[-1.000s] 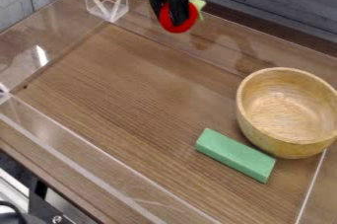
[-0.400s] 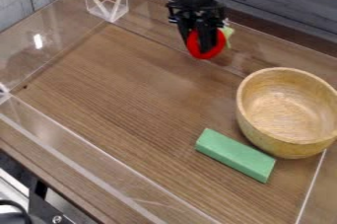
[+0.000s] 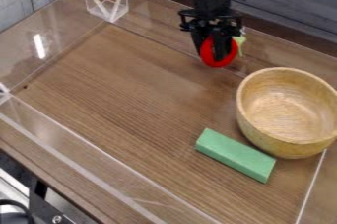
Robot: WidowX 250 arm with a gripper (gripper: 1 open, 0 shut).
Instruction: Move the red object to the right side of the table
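Observation:
The red object (image 3: 219, 53) is a small rounded red toy fruit with a bit of green at its right side. It hangs just above the far part of the table (image 3: 118, 90), a little left of the wooden bowl's far rim. My black gripper (image 3: 215, 40) comes down from the top of the view and is shut on the red object, its fingers covering the fruit's upper half.
A large wooden bowl (image 3: 289, 112) stands at the right side. A green rectangular block (image 3: 237, 155) lies in front of it near the front edge. Low clear acrylic walls (image 3: 105, 4) run round the tabletop.
The gripper has carried the red object to the right and slightly toward the front, from the far middle toward the bowl. Bowl and green block have not moved.

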